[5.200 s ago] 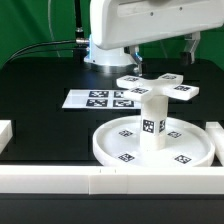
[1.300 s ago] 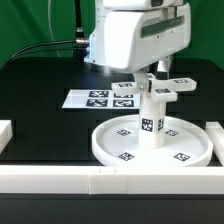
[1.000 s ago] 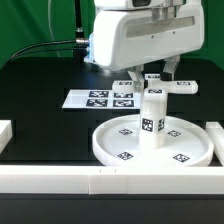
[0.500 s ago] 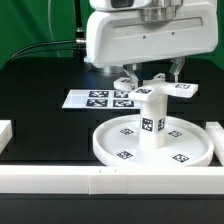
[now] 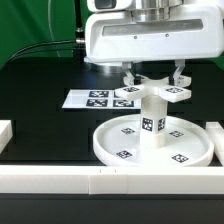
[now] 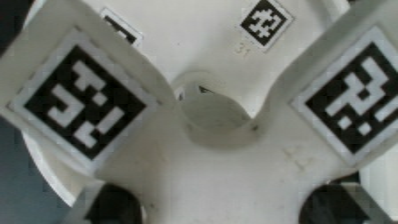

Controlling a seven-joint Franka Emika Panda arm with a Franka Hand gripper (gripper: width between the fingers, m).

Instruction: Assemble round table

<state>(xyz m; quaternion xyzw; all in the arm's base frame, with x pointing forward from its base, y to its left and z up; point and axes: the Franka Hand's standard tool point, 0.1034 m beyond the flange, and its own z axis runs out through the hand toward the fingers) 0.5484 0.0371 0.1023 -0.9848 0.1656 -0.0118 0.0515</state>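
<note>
The arm's white two-finger gripper [image 5: 153, 78] hangs over the middle of the black bench [image 5: 40, 110], its jaws clamped on the white plastic cross-shaped foot [image 5: 152, 92]. One finger [image 5: 130, 76] presses the foot's edge on the exterior view's left, the other finger [image 5: 180, 74] the edge on the exterior view's right, so the foot is held level between them.

Directly under the jaws stands the short white plastic cylinder leg [image 5: 152, 122], upright, with a black-and-white square tag on its side. The foot lies right at the leg's top end; whether it is pressed fully onto it cannot be told. The leg rises from the centre of the large white rimmed round disc [image 5: 112, 147], which lies flat on the bench below the jaws and shows several square tags on its face.

Behind the jaws and off to the exterior view's left, the marker board [image 5: 98, 98] lies flat on the bench. Long white border rails [image 5: 60, 180] run along the bench's near edge, in front of the disc.

In the wrist view the cross-shaped foot [image 6: 199, 110] fills the frame: two of its arms with large square tags spread out from a round hub, and both dark fingertips [image 6: 103, 203] show at the frame's edge, close against the foot.
</note>
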